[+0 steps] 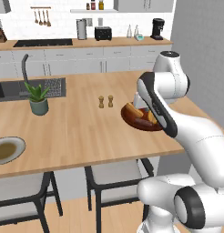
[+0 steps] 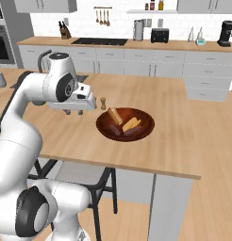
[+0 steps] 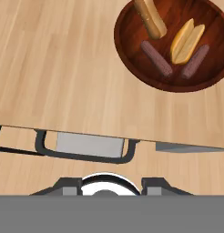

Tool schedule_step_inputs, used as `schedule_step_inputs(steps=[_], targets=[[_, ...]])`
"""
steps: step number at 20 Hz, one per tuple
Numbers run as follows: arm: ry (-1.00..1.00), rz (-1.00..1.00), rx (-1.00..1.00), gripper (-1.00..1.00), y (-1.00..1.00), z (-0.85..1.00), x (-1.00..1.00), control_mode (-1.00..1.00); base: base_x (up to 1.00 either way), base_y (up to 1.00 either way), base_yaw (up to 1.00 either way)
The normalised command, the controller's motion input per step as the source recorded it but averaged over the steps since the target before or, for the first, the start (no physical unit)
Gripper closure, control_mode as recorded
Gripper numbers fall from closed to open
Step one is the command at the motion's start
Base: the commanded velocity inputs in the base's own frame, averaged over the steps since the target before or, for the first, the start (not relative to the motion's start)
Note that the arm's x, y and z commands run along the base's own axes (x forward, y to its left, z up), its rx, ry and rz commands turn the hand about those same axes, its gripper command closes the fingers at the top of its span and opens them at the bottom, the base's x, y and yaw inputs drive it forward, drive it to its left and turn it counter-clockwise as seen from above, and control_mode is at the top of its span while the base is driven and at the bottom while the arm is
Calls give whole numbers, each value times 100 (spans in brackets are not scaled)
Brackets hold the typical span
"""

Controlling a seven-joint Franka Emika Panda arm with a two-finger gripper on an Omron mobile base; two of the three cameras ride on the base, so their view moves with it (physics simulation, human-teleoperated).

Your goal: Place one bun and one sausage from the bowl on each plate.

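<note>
Inspected: bowl (image 3: 132,50), wide, shallow, dark reddish-brown wood, resting on the island counter (image 1: 77,123) near its front edge, just beside the pepper shakers (image 1: 106,101). Contents: two golden-tan buns and two reddish-brown sausages. One bun (image 3: 150,17) lying near the bowl's far rim, tilted against the wall; second bun (image 3: 187,41) split-topped, lying between the two sausages. First sausage (image 3: 156,58) just beside it toward the bowl's centre, the other sausage (image 3: 195,61) near the rim.

Judged handling: buns light and soft, liable to crush; best pinched gently across the short width at mid-length. Sausages firmer, smooth, prone to roll or slip; same mid-length grip across the narrow axis advised.

Gripper (image 2: 74,112) hanging above the counter beside the bowl, toward the stool (image 3: 89,144) side, holding nothing. Finger spacing: wide open; both tips visible. Grey plate with olive centre (image 1: 7,150) well apart from the bowl, bare.
</note>
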Motion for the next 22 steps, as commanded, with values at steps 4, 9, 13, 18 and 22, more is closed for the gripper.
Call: schedule_step_inputs(steps=[4, 9, 13, 18, 22], targets=[[0, 0, 0, -100, -3, -15, 8, -100, 0, 0, 0], [0, 2, 7, -100, -42, -3, 81, -100, 0, 0, 0], [1, 3, 8, -100, -45, -11, 89, -100, 0, 0, 0], [0, 8, 0, -100, -10, -42, 77, -100, 0, 0, 0], [0, 12, 0, -100, 0, -56, 74, -100, 0, 0, 0]])
